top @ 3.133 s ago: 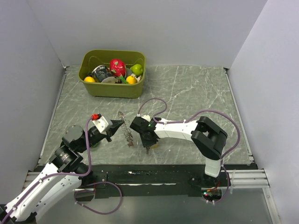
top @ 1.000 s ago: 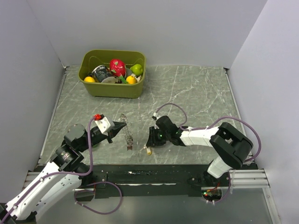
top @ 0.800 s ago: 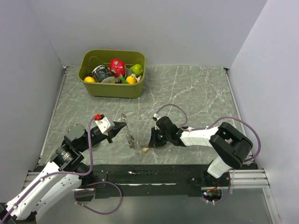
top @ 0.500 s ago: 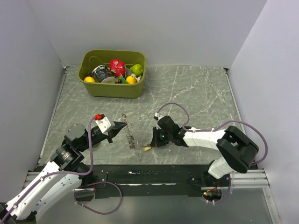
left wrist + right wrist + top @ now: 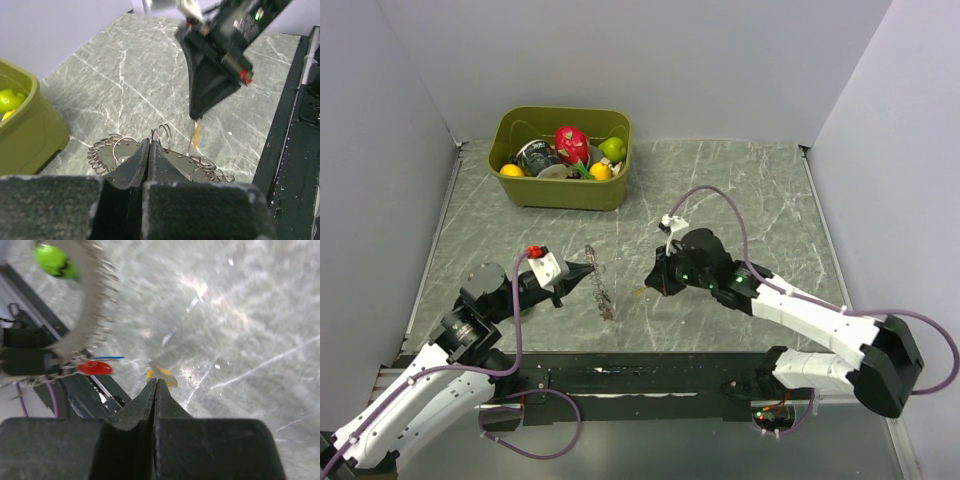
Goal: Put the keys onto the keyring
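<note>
two claws, both pressed together: your left gripper (image 5: pixel 584 269) pinches the keyring (image 5: pixel 601 293), which hangs from its tips, and your right gripper (image 5: pixel 654 287) pinches the yellow key (image 5: pixel 195 137) just beside the keyring, not touching it. you're at the threading step; next, bring the key's hole onto the keyring's opening, slowly.

Table (image 5: pixel 750 200): I see a grey-green top veined like marble, with pale walls (image 5: pixel 720 60) on its left, far and right sides and a dark rail (image 5: pixel 640 366) along its near edge. Bin (image 5: pixel 560 192): an olive-green tub stands directly on the top, far left. Keyring (image 5: pixel 601 293): hangs near centre-left; I cannot tell whether its lower end touches the top.
</note>
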You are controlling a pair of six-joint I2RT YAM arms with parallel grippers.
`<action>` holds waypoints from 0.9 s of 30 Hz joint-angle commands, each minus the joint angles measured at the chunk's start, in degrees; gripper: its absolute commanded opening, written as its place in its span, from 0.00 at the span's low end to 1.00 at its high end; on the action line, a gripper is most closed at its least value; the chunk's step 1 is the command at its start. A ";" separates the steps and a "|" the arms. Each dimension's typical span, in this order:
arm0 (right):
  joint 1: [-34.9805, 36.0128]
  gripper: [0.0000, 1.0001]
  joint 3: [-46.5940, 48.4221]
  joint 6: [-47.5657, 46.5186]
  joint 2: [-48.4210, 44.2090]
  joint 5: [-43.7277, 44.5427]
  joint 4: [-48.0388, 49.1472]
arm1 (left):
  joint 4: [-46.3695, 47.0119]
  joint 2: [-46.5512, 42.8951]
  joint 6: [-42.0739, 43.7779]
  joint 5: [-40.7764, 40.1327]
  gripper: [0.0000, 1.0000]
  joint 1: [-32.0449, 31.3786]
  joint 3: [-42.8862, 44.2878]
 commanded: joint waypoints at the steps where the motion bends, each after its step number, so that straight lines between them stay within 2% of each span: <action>1: -0.40 0.00 3.47 -8.49 -4.86 -2.82 -2.05 | 4.09 0.29 2.51 4.58 0.01 0.19 3.83; 6: -0.40 0.00 3.22 -14.20 -9.52 -8.44 -0.82 | 3.83 1.00 3.39 8.80 0.01 0.19 4.44; 14: -0.49 0.00 3.38 -16.76 -14.01 -17.06 1.03 | 4.62 2.58 3.83 14.07 0.01 0.27 4.62; 27: -0.49 0.00 6.99 -18.43 -13.93 -21.11 -1.35 | 2.69 6.18 6.12 13.11 0.01 0.19 6.55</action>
